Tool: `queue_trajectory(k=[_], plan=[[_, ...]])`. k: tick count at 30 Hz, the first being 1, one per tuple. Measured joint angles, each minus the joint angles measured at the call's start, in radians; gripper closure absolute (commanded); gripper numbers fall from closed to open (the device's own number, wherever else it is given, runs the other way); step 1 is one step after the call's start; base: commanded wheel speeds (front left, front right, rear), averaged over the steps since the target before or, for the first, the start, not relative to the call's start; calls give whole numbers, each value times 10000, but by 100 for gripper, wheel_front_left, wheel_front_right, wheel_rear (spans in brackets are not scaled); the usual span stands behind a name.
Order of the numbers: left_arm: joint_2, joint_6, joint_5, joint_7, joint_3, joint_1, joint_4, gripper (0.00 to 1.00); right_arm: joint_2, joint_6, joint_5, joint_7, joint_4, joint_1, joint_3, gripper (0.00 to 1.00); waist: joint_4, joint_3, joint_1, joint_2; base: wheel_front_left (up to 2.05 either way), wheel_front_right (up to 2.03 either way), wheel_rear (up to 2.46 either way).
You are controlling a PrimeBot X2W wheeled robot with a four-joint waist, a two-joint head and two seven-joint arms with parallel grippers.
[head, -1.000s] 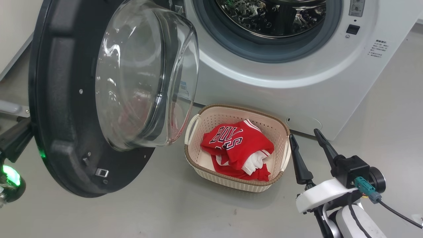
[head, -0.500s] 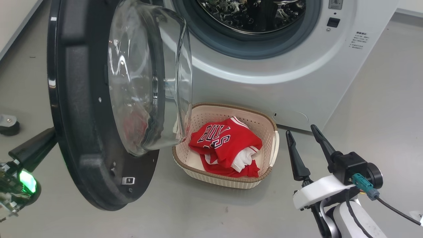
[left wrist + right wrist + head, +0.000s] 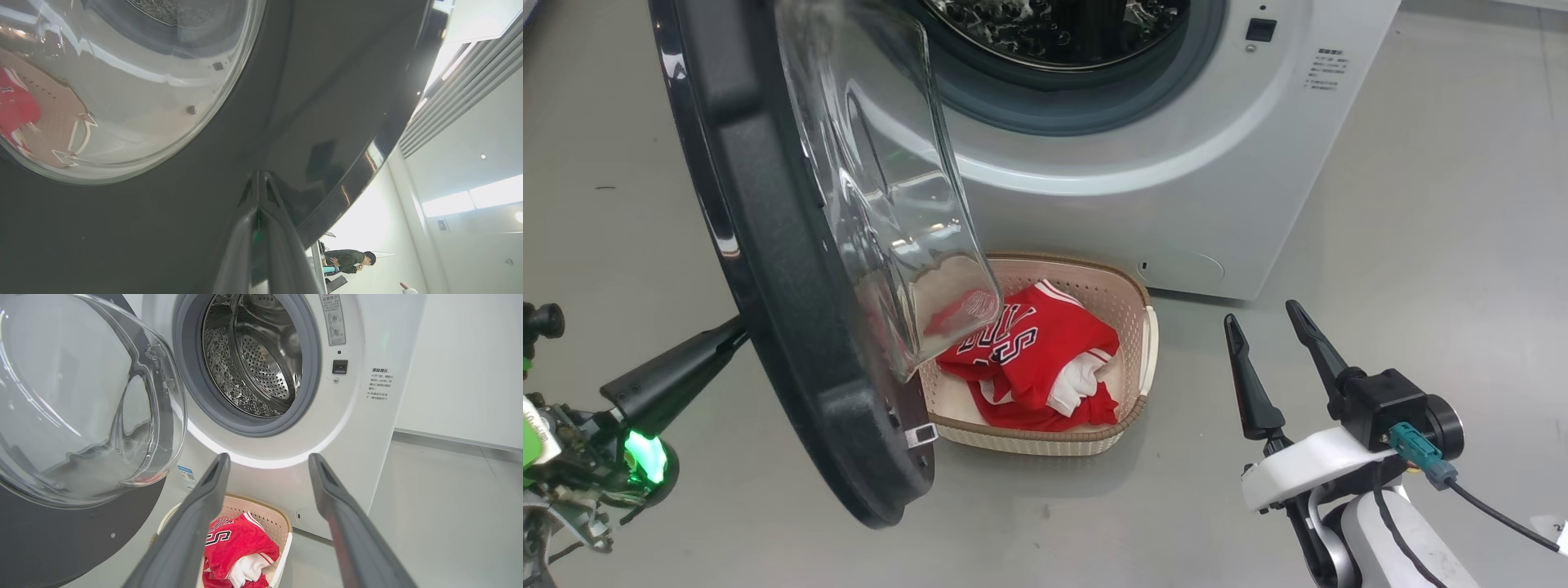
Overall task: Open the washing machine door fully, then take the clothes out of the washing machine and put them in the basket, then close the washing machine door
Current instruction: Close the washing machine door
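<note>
The washing machine [image 3: 1135, 188] stands with its steel drum [image 3: 253, 355] bare inside. The washing machine door [image 3: 784, 327] hangs half swung, its glass bowl [image 3: 890, 204] over the left end of the basket [image 3: 1131, 286]. The red clothes [image 3: 1029, 351] lie in the basket on the floor in front of the machine. My left gripper [image 3: 734, 331] is shut with nothing held, its tip pressed on the door's outer black rim [image 3: 286, 102]. My right gripper [image 3: 1260, 314] stands open and empty to the right of the basket, fingers pointing at the machine [image 3: 269, 457].
Grey floor spreads to the right of the machine and around my right arm. A white wall [image 3: 461, 363] rises behind the machine's right side. A person [image 3: 347, 261] sits far off in the left wrist view. A small blue sticker [image 3: 187, 475] marks the machine's front.
The head camera has turned, shifting everything left. The door has swung further toward the machine with my left gripper against its outer face; its glass now overlaps the basket. The right gripper stays open.
</note>
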Motion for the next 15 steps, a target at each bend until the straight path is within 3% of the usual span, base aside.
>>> queue_trajectory(k=[15], plan=[[-130, 27, -171, 96, -234, 50, -920, 100, 81, 0, 33, -88, -46, -370, 44, 0, -1175, 487, 0, 0, 0, 0, 0]])
